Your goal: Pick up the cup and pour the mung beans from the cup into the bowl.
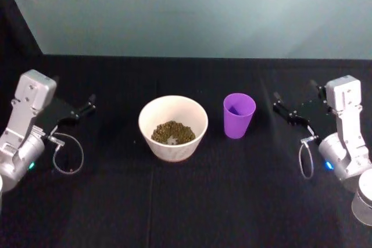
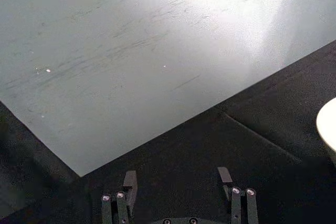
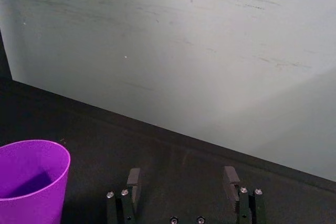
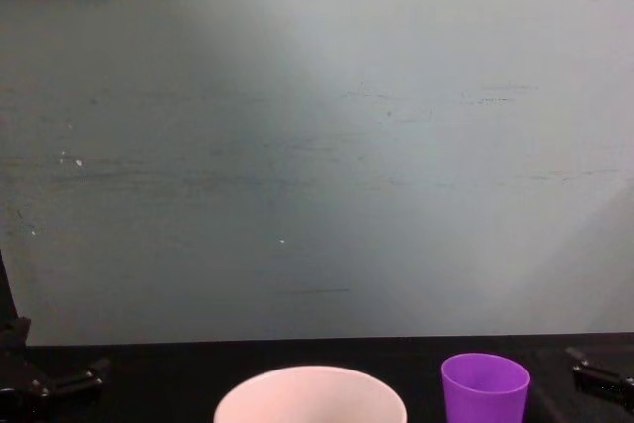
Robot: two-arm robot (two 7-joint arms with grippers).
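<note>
while both grippers [image 1: 87,105] [image 1: 286,108] hang open and apart, the beans [image 1: 172,132] lie in the bowl [image 1: 152,112] beside the upright cup [image 1: 239,115].

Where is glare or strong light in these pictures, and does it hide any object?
Left wrist view: strong glare washes the pale wall at upper right, hiding no object. Head view: even light, and the greenish-brown mung beans in the wide pinkish-white bowl stay readable. Chest view: wall evenly dim.

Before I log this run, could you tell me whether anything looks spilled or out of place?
Nothing stands out: the mung beans lie inside the bowl, the cup stands upright beside it, and no grains show on the black table.
</note>
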